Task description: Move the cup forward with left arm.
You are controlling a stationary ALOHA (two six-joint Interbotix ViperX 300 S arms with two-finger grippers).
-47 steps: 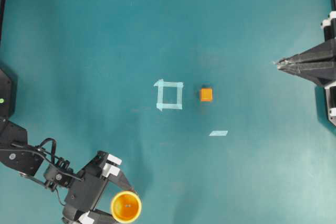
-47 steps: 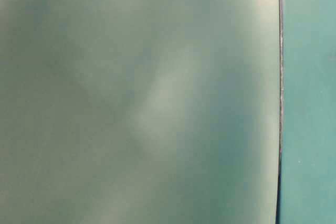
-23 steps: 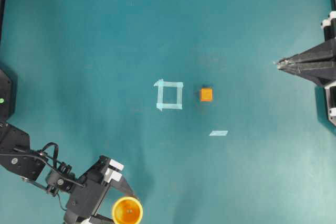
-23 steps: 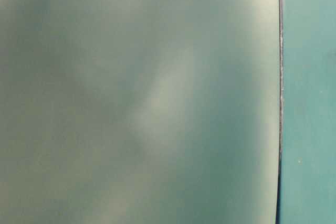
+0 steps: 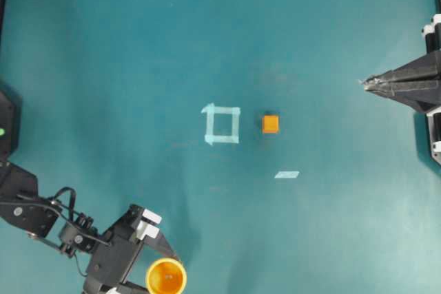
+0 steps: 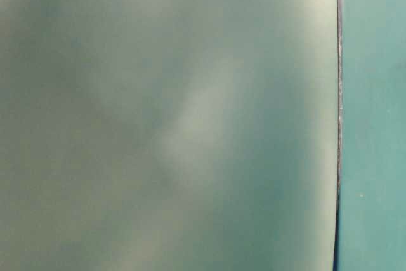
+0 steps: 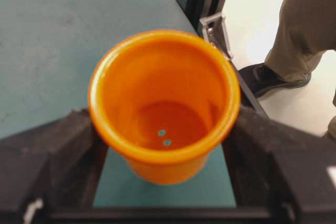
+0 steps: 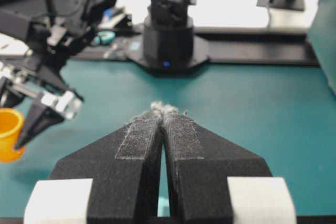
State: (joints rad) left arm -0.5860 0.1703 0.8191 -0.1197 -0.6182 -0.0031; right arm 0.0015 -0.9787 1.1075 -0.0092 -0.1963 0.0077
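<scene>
At bottom left of the overhead view, sitting upright near the table (image 5: 124, 53) edge: cup (image 5: 166, 277), yellow outside, orange inside, two small holes showing in its base from the left wrist view (image 7: 164, 103). Standing between the fingers of the left gripper (image 5: 153, 266), one black finger (image 7: 50, 156) pressing against each side of the rim, jaws spread wide around the cup. Resting on the teal surface, not lifting, as far as the wrist view tells. Showing again at the left border of the right wrist view (image 8: 9, 132), with one dark fingertip (image 8: 37, 119) in front of it.

Reaching in from the left edge: left arm (image 5: 41, 215), black, jointed, cables looping over it, white blocks at the finger roots.

Lying well apart, near the table's middle: square (image 5: 222, 124) of pale tape, with an orange cube (image 5: 271, 124) just right of it, not touching. Lying below and right of the cube: short tape strip (image 5: 286, 175).

Pointing in from the far right edge: right gripper (image 5: 365, 84), a black wedge, fingers pressed together with only a thin slit between them, holding nothing, frayed padding at the tips (image 8: 165, 109).

Standing beyond the table edge in the left wrist view: a leg (image 7: 299, 30) in khaki trousers, and a dark shoe.

Giving only a blurred green-grey surface and, past a dark edge line, a clearer teal strip at the right: table-level view.
</scene>
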